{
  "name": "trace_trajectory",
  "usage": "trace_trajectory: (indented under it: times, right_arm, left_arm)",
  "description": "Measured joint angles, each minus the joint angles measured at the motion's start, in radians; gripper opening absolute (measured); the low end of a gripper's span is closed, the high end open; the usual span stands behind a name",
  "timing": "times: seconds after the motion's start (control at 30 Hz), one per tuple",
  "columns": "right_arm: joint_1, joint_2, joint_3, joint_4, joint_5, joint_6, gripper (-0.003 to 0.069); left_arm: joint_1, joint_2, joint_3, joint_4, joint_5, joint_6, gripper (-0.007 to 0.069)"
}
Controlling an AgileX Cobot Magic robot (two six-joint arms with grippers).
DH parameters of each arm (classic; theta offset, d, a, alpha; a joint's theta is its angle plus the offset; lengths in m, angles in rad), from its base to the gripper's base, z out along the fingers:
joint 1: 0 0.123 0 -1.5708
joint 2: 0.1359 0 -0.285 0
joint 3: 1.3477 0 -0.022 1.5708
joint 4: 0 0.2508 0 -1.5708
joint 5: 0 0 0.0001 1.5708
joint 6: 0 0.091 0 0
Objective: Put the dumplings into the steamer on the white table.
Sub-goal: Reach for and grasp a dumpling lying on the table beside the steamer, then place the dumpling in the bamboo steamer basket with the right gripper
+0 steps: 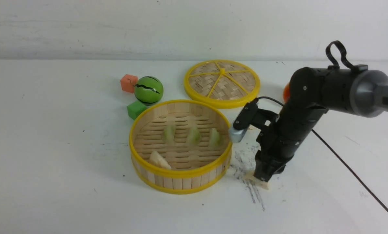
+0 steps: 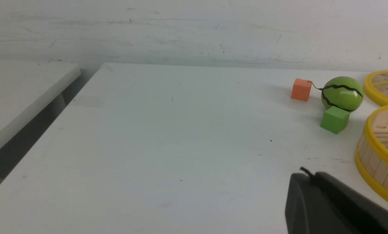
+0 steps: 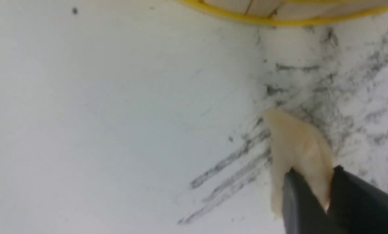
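The steamer (image 1: 177,182) stands on the white table (image 1: 50,146). Inside it lie three pale green dumplings (image 1: 168,133) (image 1: 194,136) (image 1: 215,137) and one cream dumpling (image 1: 159,160). Just right of the basket, on dark scuff marks, lies another cream dumpling (image 3: 298,146) (image 1: 249,177). My right gripper (image 1: 262,177) (image 3: 314,169) points down at it, with both black fingers pinching its sides. The steamer's yellow rim (image 3: 265,19) is close by. My left gripper (image 2: 307,175) is shut on nothing, well above the table left of the steamer (image 2: 376,156). It is out of the front view.
The woven yellow-rimmed lid (image 1: 222,83) lies behind the steamer. A green striped ball (image 1: 148,90), an orange cube (image 1: 128,83) and a green cube (image 1: 136,109) sit at its back left. A black cable (image 1: 350,169) trails over the table on the right. A gap (image 2: 28,136) marks the table's left edge.
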Motion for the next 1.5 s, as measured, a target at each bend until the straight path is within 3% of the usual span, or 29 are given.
trace_trajectory:
  times: [0.03,0.1,0.43,0.63,0.67,0.73,0.8,0.9,1.03,1.3,1.5]
  right_arm:
    - [0.0,-0.018,0.0,-0.015,0.025,0.039,0.0045]
    - [0.0,-0.04,0.0,-0.03,0.052,0.085,0.0001]
    - [0.0,-0.133,-0.021,-0.018,0.057,0.135,0.0007]
    - [0.0,-0.068,-0.021,0.02,-0.003,0.138,0.0178]
    - [0.0,-0.039,-0.021,0.023,-0.028,0.138,0.0254]
    - [0.0,-0.002,-0.021,0.041,-0.058,0.138,0.033]
    - [0.0,0.023,-0.021,0.053,-0.07,0.138,0.0348]
    - [0.0,0.046,-0.021,0.065,-0.069,0.139,0.0317]
    - [0.0,0.055,-0.025,0.075,-0.03,0.163,0.0191]
    - [0.0,-0.007,-0.044,0.069,0.125,0.224,0.0152]
    - [0.046,-0.084,-0.197,0.157,0.185,0.329,0.0152]
  left_arm:
    - [0.0,0.0,0.0,0.0,0.0,0.0,0.0008]
    - [0.0,0.0,0.0,0.0,0.001,0.0,0.001]
    - [0.0,0.0,0.0,0.0,0.001,0.0,0.001]
    - [0.0,0.0,0.0,0.0,0.001,0.0,0.001]
    - [0.0,0.0,0.0,0.0,0.001,0.0,0.0011]
    - [0.0,0.0,0.0,0.0,0.001,0.0,0.0013]
    - [0.0,0.0,0.0,0.0,0.001,0.0,0.0015]
    - [0.0,0.0,0.0,0.0,0.001,0.0,0.0017]
    - [0.0,0.0,0.0,-0.005,-0.001,-0.018,0.0019]
    - [0.0,0.0,0.0,-0.14,-0.168,-0.212,0.002]
    - [0.0,0.0,0.03,-0.124,-0.256,-0.224,0.0024]
